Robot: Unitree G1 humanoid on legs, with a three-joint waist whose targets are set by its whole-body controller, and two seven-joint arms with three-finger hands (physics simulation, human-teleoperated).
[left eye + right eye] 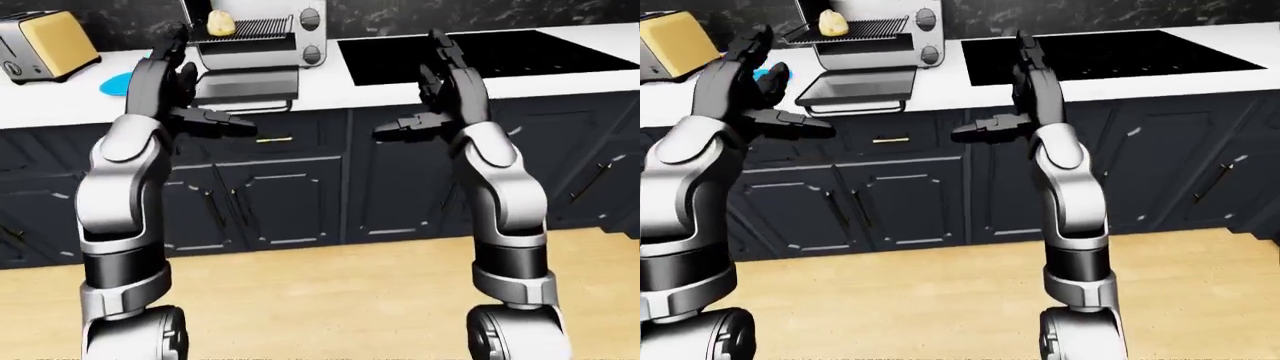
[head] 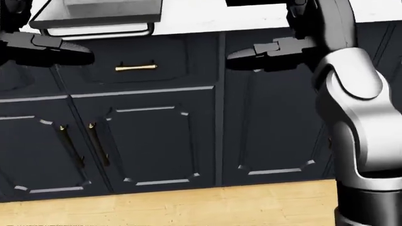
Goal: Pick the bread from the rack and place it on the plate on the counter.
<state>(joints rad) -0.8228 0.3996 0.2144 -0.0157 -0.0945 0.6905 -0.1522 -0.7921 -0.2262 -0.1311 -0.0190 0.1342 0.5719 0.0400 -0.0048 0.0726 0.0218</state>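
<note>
Both hands, left (image 1: 165, 64) and right (image 1: 443, 67), are raised, fingers spread and empty, short of the bread (image 1: 221, 24) on the rack (image 1: 255, 28); it looks light and soft, best pinched gently across its sides.

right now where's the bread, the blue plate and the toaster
bread (image 1: 221, 24), left-eye view, middle of the loaf
blue plate (image 1: 116, 84), left-eye view, visible rim
toaster (image 1: 42, 43), left-eye view, yellow side
</note>
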